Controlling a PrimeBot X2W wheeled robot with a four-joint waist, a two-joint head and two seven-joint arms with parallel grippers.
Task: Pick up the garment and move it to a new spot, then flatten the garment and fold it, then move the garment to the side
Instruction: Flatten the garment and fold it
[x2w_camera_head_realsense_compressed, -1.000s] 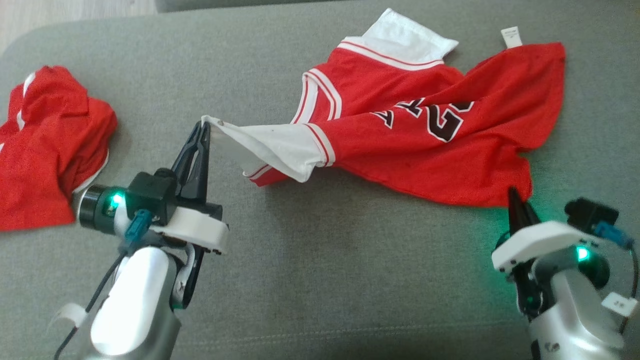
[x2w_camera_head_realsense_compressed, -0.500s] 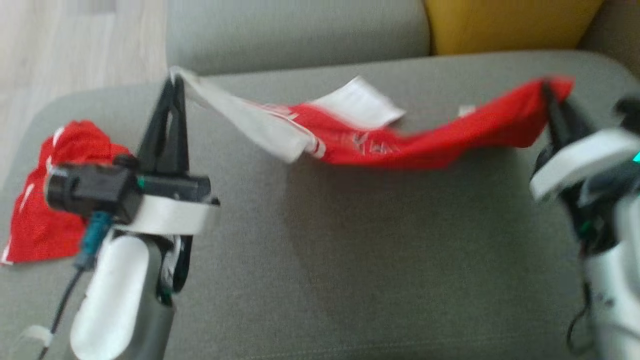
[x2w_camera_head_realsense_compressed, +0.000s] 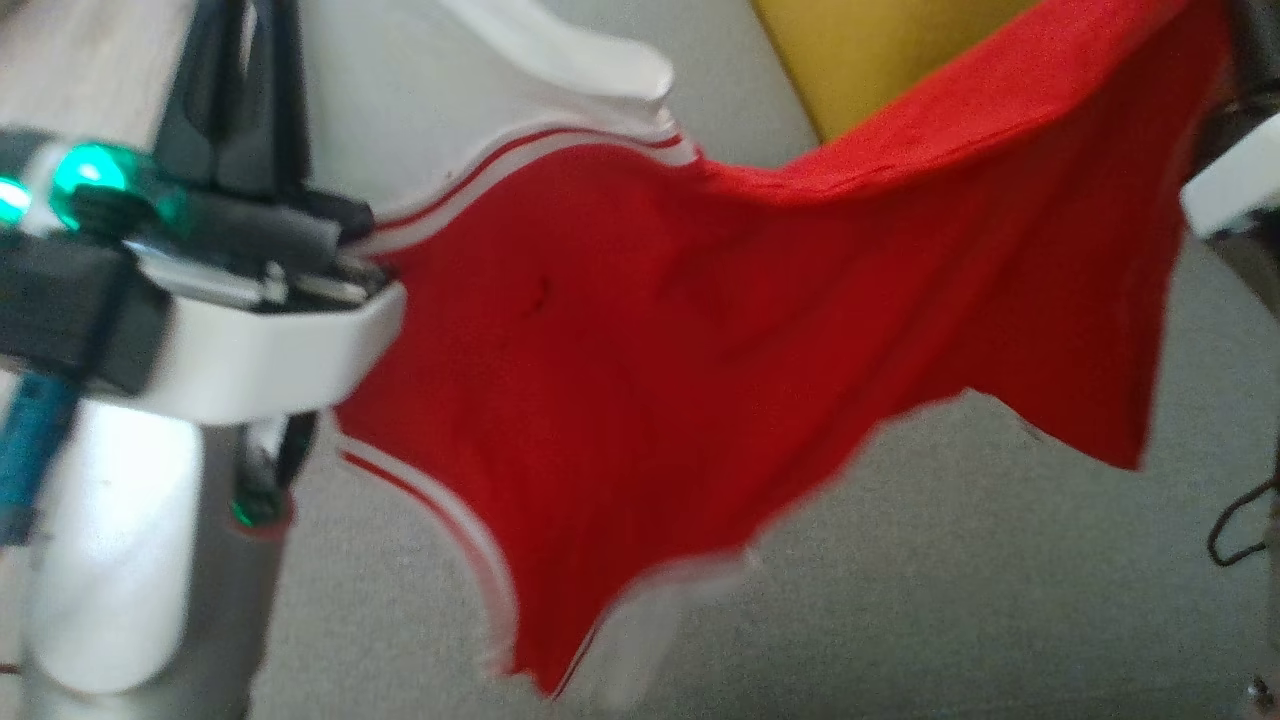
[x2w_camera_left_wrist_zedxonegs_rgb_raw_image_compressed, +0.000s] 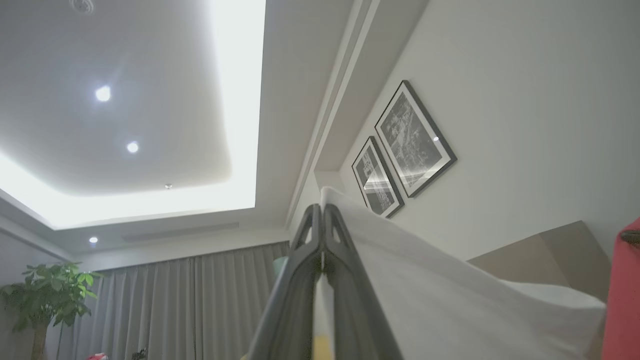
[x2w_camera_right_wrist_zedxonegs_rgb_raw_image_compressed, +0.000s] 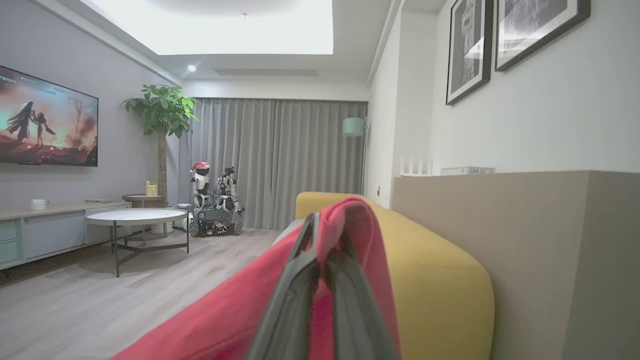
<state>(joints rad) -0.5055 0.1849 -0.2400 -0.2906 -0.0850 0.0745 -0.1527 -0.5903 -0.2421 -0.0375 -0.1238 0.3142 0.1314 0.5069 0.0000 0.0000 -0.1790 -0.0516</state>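
A red sports jersey with white sleeves and striped white trim (x2w_camera_head_realsense_compressed: 650, 350) is held in the air above the grey fabric sofa seat (x2w_camera_head_realsense_compressed: 1000, 560), stretched between the two arms, with its lower corners hanging free and nothing seen to touch the cushion. The left gripper (x2w_camera_left_wrist_zedxonegs_rgb_raw_image_compressed: 322, 212) is pressed together on a thin edge of white sleeve cloth, and the right gripper (x2w_camera_right_wrist_zedxonegs_rgb_raw_image_compressed: 325, 250) is clamped on a fold of the red hem, which is draped over its fingers. The left pinch is judged to be the weak point: so little cloth is caught there that a sharp pull or swing could draw the sleeve out, and the jersey would then drop from one side. The sag along the top edge suggests that the cloth could land bunched, and a trailing corner could be tucked under if the lowering is hurried; the blurred lower edge hints that the cloth is swinging. The seat is soft and textured, so cloth is likely to be gripped by it, not slid. A mustard-yellow sofa back (x2w_camera_right_wrist_zedxonegs_rgb_raw_image_compressed: 440, 270) is seen behind, and beyond it a pale wooden floor (x2w_camera_right_wrist_zedxonegs_rgb_raw_image_compressed: 100, 300), a round white table (x2w_camera_right_wrist_zedxonegs_rgb_raw_image_compressed: 135, 216), a wall-mounted screen (x2w_camera_right_wrist_zedxonegs_rgb_raw_image_compressed: 47, 125), a leafy potted plant (x2w_camera_right_wrist_zedxonegs_rgb_raw_image_compressed: 160, 110), grey curtains (x2w_camera_right_wrist_zedxonegs_rgb_raw_image_compressed: 280, 160) and framed black-and-white prints (x2w_camera_left_wrist_zedxonegs_rgb_raw_image_compressed: 415, 135).
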